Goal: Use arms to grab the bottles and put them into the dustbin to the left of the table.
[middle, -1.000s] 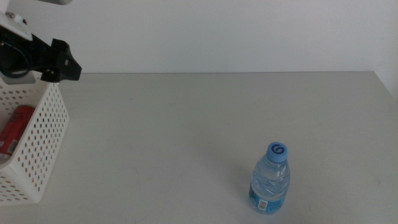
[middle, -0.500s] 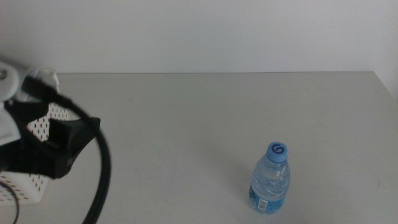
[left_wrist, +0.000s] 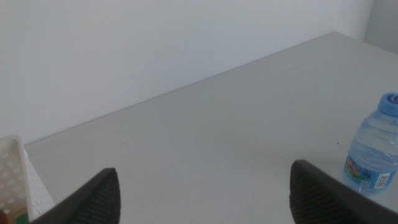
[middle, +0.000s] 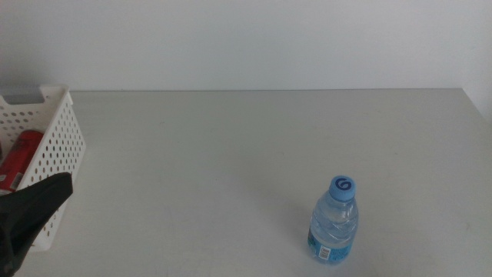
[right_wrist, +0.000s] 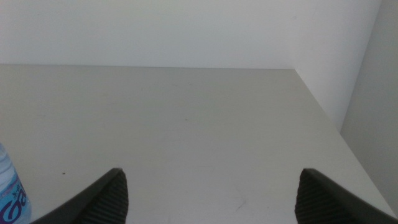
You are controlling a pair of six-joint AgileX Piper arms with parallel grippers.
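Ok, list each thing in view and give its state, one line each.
Water bottle: upright on the table, blue cap on, not held.
Red can: lying inside the dustbin.
Dustbin: upright at the table's left side, open top.
Left gripper: jaws wide open, empty, high near the dustbin.
Right gripper: jaws wide open, empty, waiting out of the middle view.
Table: flat, bearing the bottle.

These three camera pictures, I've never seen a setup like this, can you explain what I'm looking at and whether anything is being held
A two-armed robot is clearing a table. The middle picture looks down over it; the other two come from cameras on each wrist, so the dark wedges at their bottom edges are that arm's own jaws. A water bottle stands on the table, and a white basket at the left holds a red can. The left gripper is high beside the basket, and the right gripper waits near the bottle. Both are open, holding nothing.
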